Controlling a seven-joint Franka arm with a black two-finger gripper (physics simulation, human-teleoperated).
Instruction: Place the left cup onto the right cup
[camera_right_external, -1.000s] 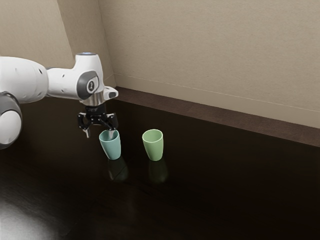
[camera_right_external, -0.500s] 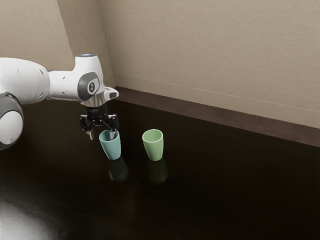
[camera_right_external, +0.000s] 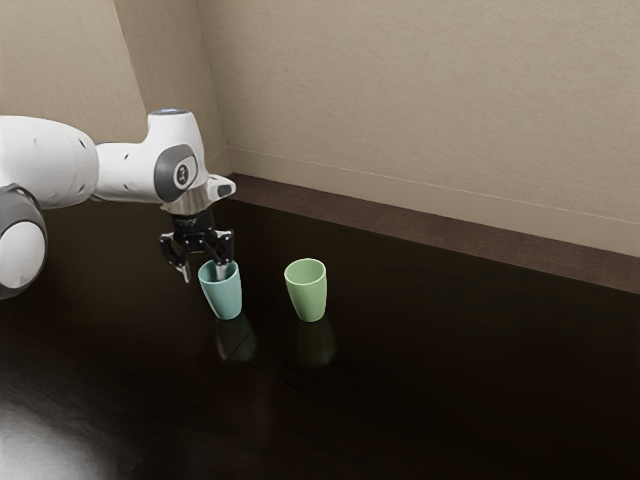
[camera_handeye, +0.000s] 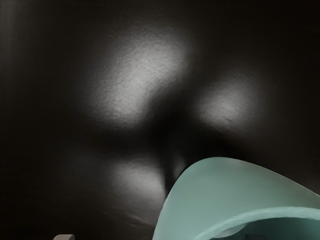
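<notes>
A teal cup (camera_right_external: 224, 295) stands upright on the dark table, to the exterior view's left of a green cup (camera_right_external: 306, 290), also upright. My gripper (camera_right_external: 205, 268) hangs at the teal cup's rim. One finger reaches down into its mouth. The other finger stands outside its wall on the exterior view's left, with a small gap to the wall. The gripper is open and straddles that wall. In the wrist view the teal cup (camera_handeye: 240, 200) looms large, just under my hand.
The glossy dark table (camera_right_external: 400, 380) stretches wide toward the exterior view's right and front. A beige wall (camera_right_external: 420, 100) with a brown skirting strip runs behind the cups. A narrow gap separates the two cups.
The fingers have drawn closer together around the teal cup's wall. The hand has sunk slightly. Neither cup has moved.
</notes>
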